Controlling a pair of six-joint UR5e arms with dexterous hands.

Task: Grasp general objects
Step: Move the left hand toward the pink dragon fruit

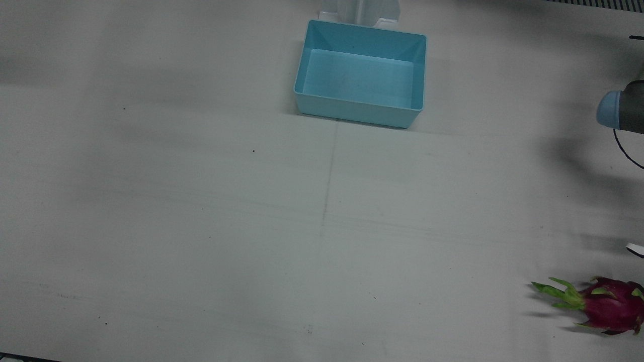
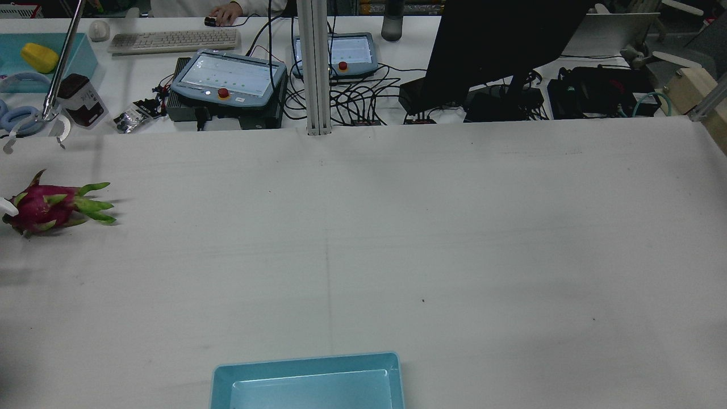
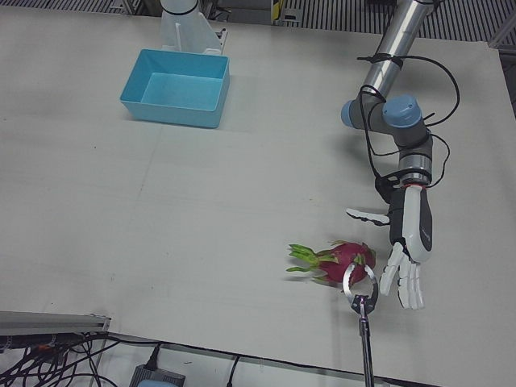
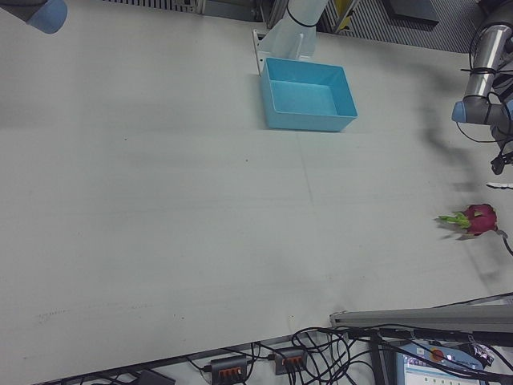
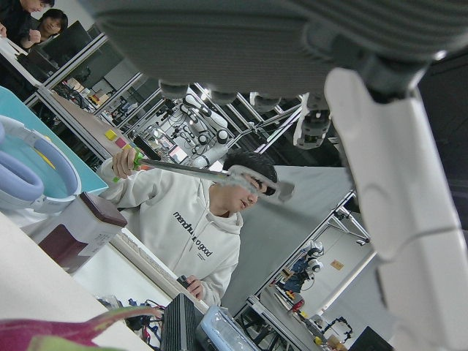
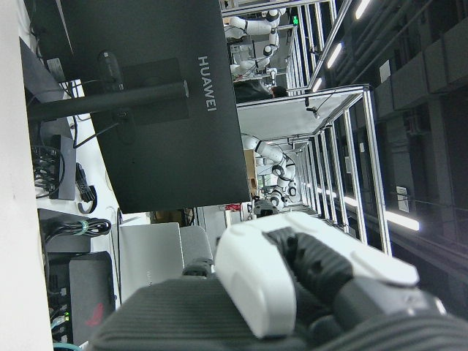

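Magenta dragon fruit with green leafy tips, front view: lies on its side at the lower right edge of the white surface, long axis across the view, green end pointing toward view left. Blue bin sits top centre, well apart.

Rear view: fruit at far left edge, green end pointing toward the surface middle. A white fingertip is at its outer end; contact unclear. Metal grabber tool hangs beyond it.

Left-front view: left hand hangs beside the fruit, on the side away from the green end. Its fingers are spread and straight, pointing level, toward the view's bottom edge, holding nothing; thumb sticks out sideways. The grabber's ring overlaps the fruit.

Right-front view: fruit at right edge, green end toward view left.

Left hand view: one straight white finger, fruit tip at bottom.

Right hand view: right hand is close up; finger spread cannot be told.
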